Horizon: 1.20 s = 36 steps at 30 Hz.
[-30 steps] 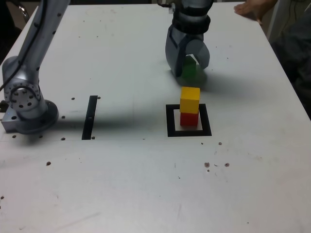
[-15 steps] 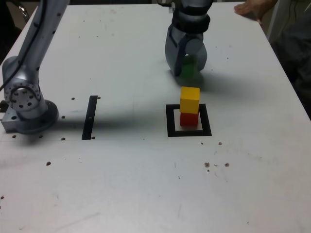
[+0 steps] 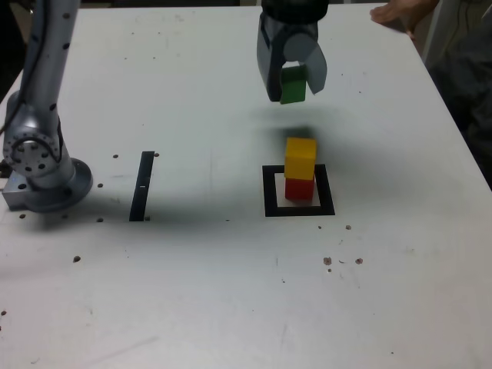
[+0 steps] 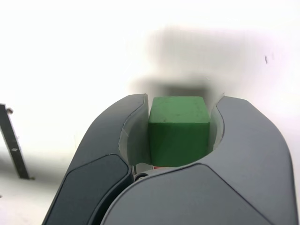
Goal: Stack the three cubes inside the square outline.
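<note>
exterior view: gripper (image 3: 293, 83) clamps the green cube (image 3: 293, 84) clear of the table (image 3: 231, 292).
stack: yellow cube (image 3: 300, 158) on red cube (image 3: 299, 188), inside the square outline (image 3: 269, 192).
room: bare table around the outline; black strip (image 3: 142, 185) well apart toward the exterior view's left, near the arm base (image 3: 42, 173).
writing: none readable.
cut off: a hand (image 3: 400, 14) at the far table edge.
wrist view: jaws pressed on both sides of the green cube (image 4: 178, 131).
</note>
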Available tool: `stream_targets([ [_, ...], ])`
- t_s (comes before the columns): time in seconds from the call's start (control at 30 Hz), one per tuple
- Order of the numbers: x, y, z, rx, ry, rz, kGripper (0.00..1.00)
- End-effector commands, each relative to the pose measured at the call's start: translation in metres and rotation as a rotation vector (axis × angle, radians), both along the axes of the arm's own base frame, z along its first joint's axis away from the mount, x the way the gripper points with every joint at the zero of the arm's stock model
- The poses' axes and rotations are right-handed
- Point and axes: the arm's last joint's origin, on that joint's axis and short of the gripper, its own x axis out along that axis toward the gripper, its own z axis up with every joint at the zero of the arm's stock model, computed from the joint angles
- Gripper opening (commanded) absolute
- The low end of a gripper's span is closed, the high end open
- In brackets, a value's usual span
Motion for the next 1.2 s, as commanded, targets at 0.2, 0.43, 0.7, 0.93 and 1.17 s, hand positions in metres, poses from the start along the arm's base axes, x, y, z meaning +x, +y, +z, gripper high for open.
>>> stream_targets([
  [0.2, -0.007, -0.037, 0.03, -0.002, -0.004, -0.106, 0.33],
  [0.43, -0.005, -0.064, 0.037, -0.029, -0.007, -0.18, 0.33],
  [0.7, -0.004, -0.088, 0.038, -0.056, -0.008, -0.24, 0.33],
  [0.93, -0.005, -0.101, 0.033, -0.072, 0.009, -0.265, 0.33],
  [1.17, -0.005, -0.114, 0.027, -0.079, 0.018, -0.283, 0.33],
])
